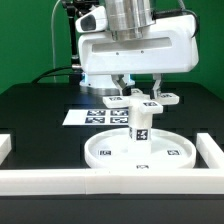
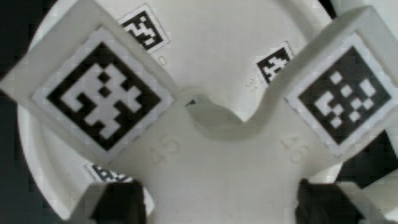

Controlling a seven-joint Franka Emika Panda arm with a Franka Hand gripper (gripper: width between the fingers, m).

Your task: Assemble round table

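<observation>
- On the black tabletop (image 1: pixel 30 105), just inside the white border wall (image 1: pixel 60 180) that runs along the near edge, lies the round disc (image 1: pixel 140 152), flat with its rim upward and square tags on its floor.
- At the middle of the disc the short cylinder leg (image 1: pixel 139 128) stands upright, its side carrying black-white tags.
- On top of the leg sits the cross-shaped foot piece (image 1: pixel 142 101), its arms spread level above the disc and each arm end bearing a tag; whether it is fully seated on the leg cannot be told.
- In the wrist view the foot piece (image 2: pixel 199 100) fills most of the picture: two of its tagged arm ends flank a round hub, with the disc (image 2: pixel 222 30) and its floor tags showing behind them.
- Directly above the disc hangs the tool (image 1: pixel 139 88), its two fingers pointing down on either side of the foot piece's centre.
- In the wrist view the dark fingertips (image 2: pixel 116 197) appear at the picture's edge, set apart with the white hub region between them; the tool looks parted, and it is not clear that the pads touch the foot piece, so I cannot tell whether anything is gripped.
- Behind the disc, farther from the border wall, the marker board (image 1: pixel 92 114) lies flat on the tabletop, partly hidden by the foot piece.
- Above the disc, over the tool, is the arm's white body (image 1: pixel 135 45).
</observation>
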